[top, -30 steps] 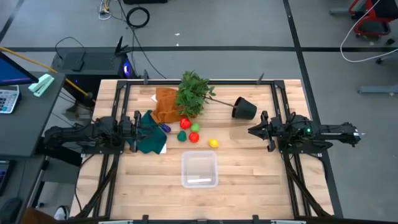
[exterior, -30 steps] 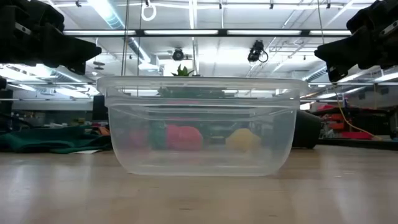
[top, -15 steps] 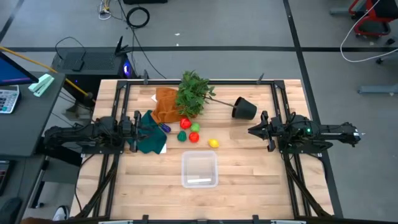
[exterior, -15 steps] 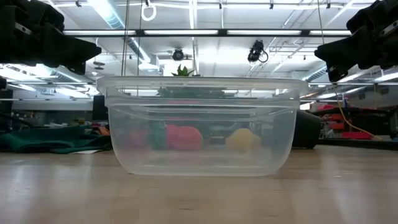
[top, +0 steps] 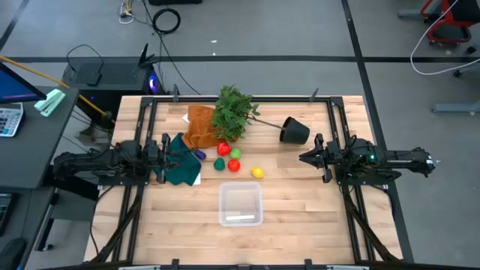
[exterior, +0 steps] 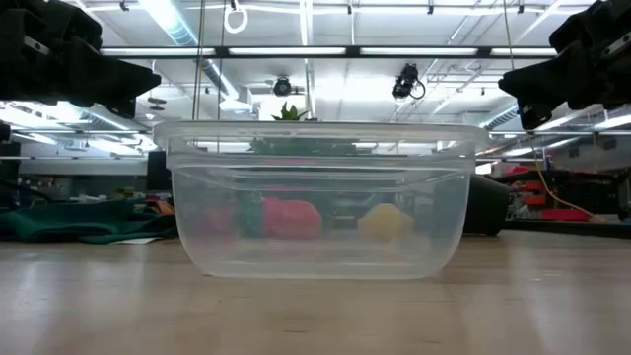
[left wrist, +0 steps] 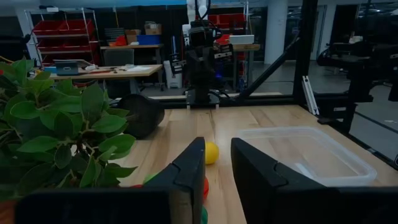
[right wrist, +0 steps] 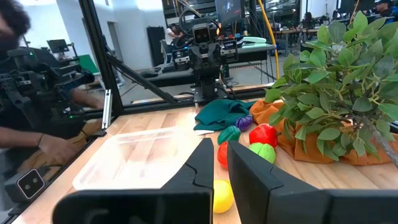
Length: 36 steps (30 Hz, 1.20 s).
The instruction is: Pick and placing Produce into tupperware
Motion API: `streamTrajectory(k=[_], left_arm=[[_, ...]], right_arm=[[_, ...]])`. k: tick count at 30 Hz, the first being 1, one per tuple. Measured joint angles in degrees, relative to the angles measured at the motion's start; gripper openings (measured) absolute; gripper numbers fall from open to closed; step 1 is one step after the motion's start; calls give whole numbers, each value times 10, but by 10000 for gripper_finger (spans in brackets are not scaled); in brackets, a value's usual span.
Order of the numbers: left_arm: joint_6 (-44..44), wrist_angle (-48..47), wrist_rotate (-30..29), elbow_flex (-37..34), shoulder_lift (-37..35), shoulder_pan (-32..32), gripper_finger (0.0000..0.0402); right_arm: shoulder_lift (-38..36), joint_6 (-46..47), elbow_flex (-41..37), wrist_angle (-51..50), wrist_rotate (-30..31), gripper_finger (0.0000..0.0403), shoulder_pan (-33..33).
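The clear tupperware [top: 240, 204] stands near the table's front edge, with nothing in it that I can see. Behind it the produce lies loose on the wood: two red pieces [top: 223, 148] [top: 234, 166], two green [top: 234, 154] [top: 219, 164], one yellow [top: 257, 172] and one purple [top: 199, 154]. My left gripper [top: 174, 152] [left wrist: 217, 149] hovers level at the table's left side over a green cloth, its fingers slightly apart and holding nothing. My right gripper [top: 302, 157] [right wrist: 219, 149] hovers level at the right side, shut and holding nothing.
A leafy plant [top: 234, 112] lies on its side at the back with its black pot [top: 294, 131] toward the right. An orange cloth [top: 199, 126] lies under its leaves, and a green cloth [top: 180, 166] lies at the left. A person [right wrist: 37, 124] shows beyond the table.
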Motion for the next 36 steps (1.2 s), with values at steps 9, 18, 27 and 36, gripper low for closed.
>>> streamTrajectory(k=[9, 18, 27, 36], left_arm=[[0, 0, 0, 0, 0, 0, 90], [0, 0, 0, 0, 0, 0, 84], [0, 0, 0, 0, 0, 0, 87], [0, 0, 0, 0, 0, 0, 81]], right_arm=[[0, 0, 0, 0, 0, 14, 0], [0, 0, 0, 0, 0, 14, 0], [0, 0, 0, 0, 0, 14, 0], [0, 0, 0, 0, 0, 14, 0]])
